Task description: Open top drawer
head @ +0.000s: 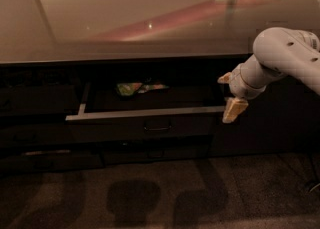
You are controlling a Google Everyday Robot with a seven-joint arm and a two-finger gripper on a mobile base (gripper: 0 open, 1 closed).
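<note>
The robot's tan-tipped gripper (231, 101) hangs at the end of the white, rounded arm (286, 56), which reaches in from the right edge of the view. The gripper sits right at the right-hand end of the drawer's front rim. Whether it touches that rim cannot be told, but it is open.

The wide dark grey top drawer (125, 127) with a flat front stands pulled out from under the counter. Its long axis runs left to right along the cabinet face, and its front faces out toward the camera. Its pale top rim slopes slightly up to the right. A small loop handle (157, 128) sits at the centre of the front. Inside the tray, toward the back, lies a crumpled green and yellow packet (129, 89). Above is the glossy beige countertop (125, 23), and below is dark speckled floor (150, 193).
</note>
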